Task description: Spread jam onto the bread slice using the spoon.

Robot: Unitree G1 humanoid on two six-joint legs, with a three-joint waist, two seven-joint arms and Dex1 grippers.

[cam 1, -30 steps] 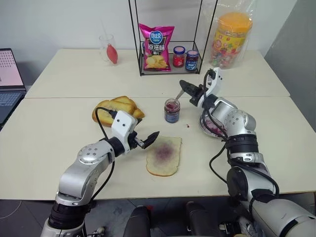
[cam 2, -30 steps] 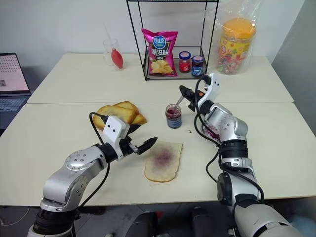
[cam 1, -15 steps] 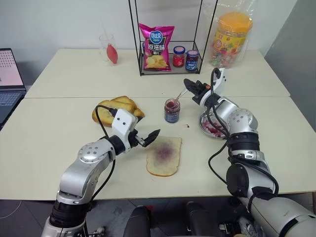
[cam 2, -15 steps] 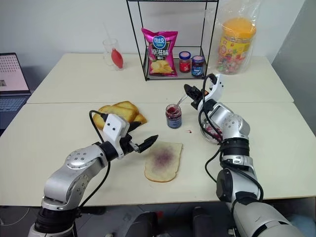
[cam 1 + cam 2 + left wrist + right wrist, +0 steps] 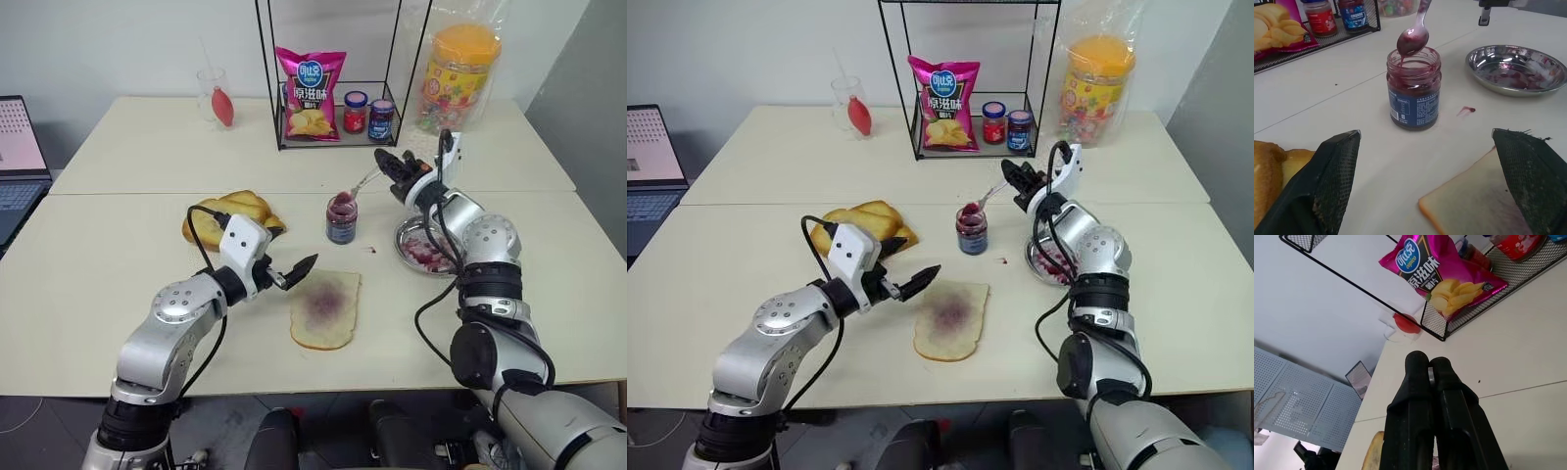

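Observation:
The bread slice (image 5: 326, 308) lies flat on the table in front of me, pale with a purple jam stain at its centre. My left gripper (image 5: 299, 273) hovers open just off the slice's left edge, nothing between its fingers (image 5: 1334, 169). Behind the slice stands the small glass jar of jam (image 5: 341, 221), dark red-purple inside (image 5: 1414, 88). My right gripper (image 5: 383, 159) is shut on the handle of the spoon (image 5: 357, 186). The spoon slants down to the left, and its jam-coated bowl (image 5: 1412, 41) hangs just over the jar's mouth.
A metal dish (image 5: 405, 242) smeared with jam sits right of the jar, with a jam drop (image 5: 373, 249) on the table between them. Toasted slices (image 5: 235, 215) lie left of the jar. A wire rack (image 5: 284, 127) with a chips bag (image 5: 312, 93) and two lidded jars stands behind.
My right gripper has moved right and up and rolled, lifting the spoon's bowl out of the jar to just above its mouth. The left gripper has stayed put.

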